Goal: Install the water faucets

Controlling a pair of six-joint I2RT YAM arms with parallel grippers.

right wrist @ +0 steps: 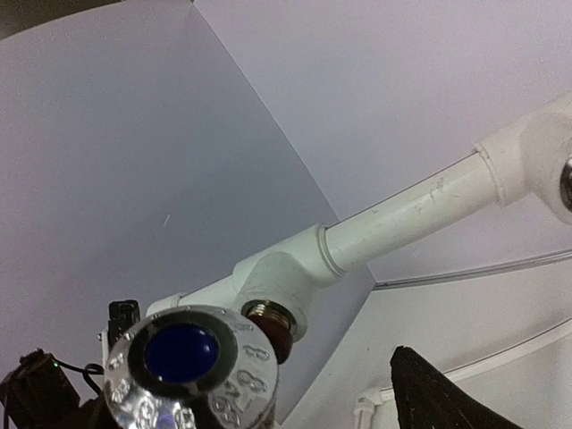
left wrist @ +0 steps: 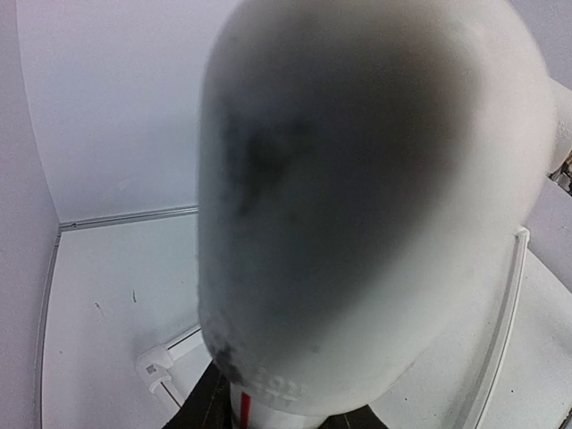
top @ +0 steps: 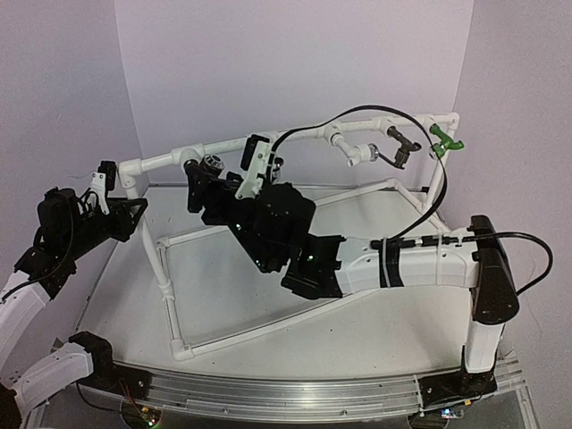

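In the overhead view, the reddish-brown faucet with a chrome handle sits left of centre in the upper half, just under a tee fitting on the top rail of the white pipe frame. Its round head faces down and toward the camera. The right gripper is right below it at the end of an arm stretched in from the lower right. Along the same rail, toward the upper right, hang a white faucet with a chrome tip, a dark bronze faucet and a green faucet, all with their spouts pointing down and forward. The left gripper is at the left edge, beside the frame's corner elbow.

The left wrist view is almost filled by that elbow, a white, smudged blur. Only a dark sliver of the gripper shows at the bottom edge, so I cannot tell how far it is open or whether it grips anything.

The right wrist view alone shows the reddish-brown faucet's detail. Its knurled silver head with a blue cap is at lower left. The long axis runs up and right to a brass-coloured threaded end sitting at the tee's port. One black finger shows at lower right, with a clear gap between it and the faucet. The other finger is hidden, so the jaws look parted and not clamped on the faucet.
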